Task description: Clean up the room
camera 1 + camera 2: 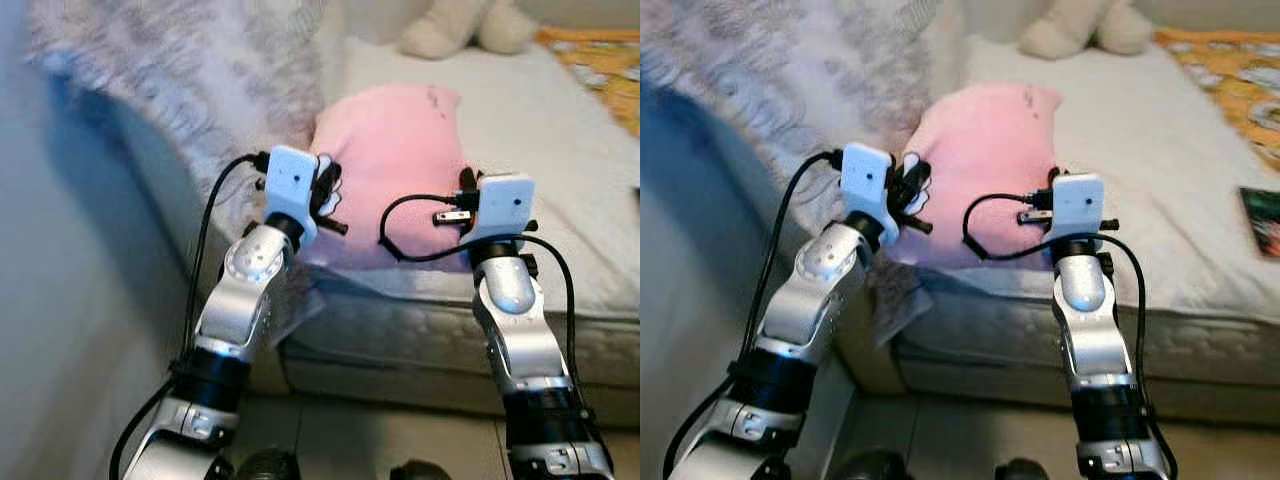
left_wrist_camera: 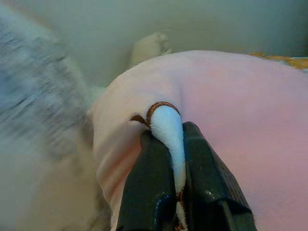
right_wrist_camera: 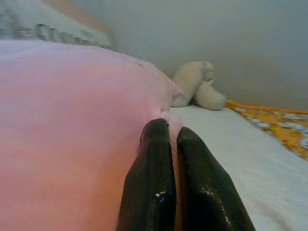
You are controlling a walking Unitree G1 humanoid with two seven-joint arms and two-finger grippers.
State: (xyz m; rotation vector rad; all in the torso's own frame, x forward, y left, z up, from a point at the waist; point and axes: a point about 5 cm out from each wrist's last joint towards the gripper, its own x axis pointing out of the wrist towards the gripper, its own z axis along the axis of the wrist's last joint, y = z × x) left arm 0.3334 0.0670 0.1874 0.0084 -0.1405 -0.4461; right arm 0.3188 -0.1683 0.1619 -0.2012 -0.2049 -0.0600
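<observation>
A pink pillow (image 1: 395, 160) lies on the pale mattress (image 1: 560, 150) in front of me. My left gripper (image 2: 174, 132) is at the pillow's left corner, shut on a white tab with brown trim (image 2: 166, 125) that sticks up between the fingers. My right gripper (image 3: 172, 126) is at the pillow's right side, shut on a fold of its pink edge (image 3: 174, 120). In the eye views the wrists (image 1: 295, 185) (image 1: 503, 205) are at the pillow's left and right sides, and the dark fingertips show beside them.
A grey fuzzy blanket (image 1: 200, 70) drapes over the mattress's left end. A cream plush toy (image 1: 465, 25) sits at the back, beside a yellow patterned cloth (image 1: 600, 60). A dark flat item (image 1: 1262, 220) lies at the right edge. Tiled floor (image 1: 380, 440) lies below.
</observation>
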